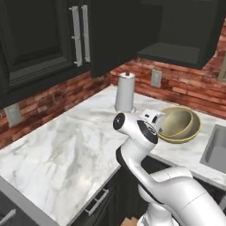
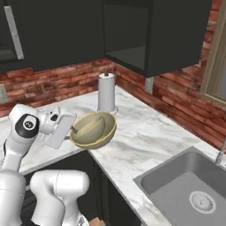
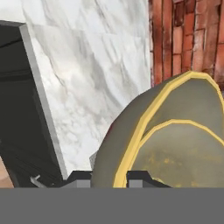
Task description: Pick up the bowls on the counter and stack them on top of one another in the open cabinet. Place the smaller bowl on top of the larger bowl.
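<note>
Bowl [image 3: 131,144] rim between end effector [image 3: 109,178] fingertips

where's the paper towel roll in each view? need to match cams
Left base view: paper towel roll stands upper centre on the counter, near the brick wall, left of the bowls.
Right base view: upper centre, just behind the bowls.
Hand view: not in it.
Shared landmark: the bowls, which the claw holds by the rim; their yellow rims are close up in the hand view.

No readable text (labels or numbers).
</note>
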Robot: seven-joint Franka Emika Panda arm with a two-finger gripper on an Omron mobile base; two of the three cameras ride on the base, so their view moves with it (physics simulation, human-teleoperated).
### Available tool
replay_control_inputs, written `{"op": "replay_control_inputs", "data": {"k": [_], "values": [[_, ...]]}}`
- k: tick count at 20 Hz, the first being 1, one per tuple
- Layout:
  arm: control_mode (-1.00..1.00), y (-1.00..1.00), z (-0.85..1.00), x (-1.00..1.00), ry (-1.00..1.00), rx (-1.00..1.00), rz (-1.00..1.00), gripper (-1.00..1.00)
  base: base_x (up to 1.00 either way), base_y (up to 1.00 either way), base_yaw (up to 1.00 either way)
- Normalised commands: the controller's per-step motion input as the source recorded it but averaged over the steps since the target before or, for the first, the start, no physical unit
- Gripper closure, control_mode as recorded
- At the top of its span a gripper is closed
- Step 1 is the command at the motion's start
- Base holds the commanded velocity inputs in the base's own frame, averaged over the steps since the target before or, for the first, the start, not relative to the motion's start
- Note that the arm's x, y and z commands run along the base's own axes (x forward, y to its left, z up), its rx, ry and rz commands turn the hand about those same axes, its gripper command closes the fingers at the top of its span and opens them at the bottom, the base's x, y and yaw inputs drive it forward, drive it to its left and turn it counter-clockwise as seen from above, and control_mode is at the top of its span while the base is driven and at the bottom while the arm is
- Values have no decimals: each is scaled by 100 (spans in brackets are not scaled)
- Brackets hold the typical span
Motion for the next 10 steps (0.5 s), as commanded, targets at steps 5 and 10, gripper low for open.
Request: {"op": "replay_control_inputs", "data": {"k": [5, 10], "values": [[100, 0, 0, 0, 0, 0, 0, 100, 53, 1, -37], [100, 0, 0, 0, 0, 0, 0, 100, 61, 3, -34]]}}
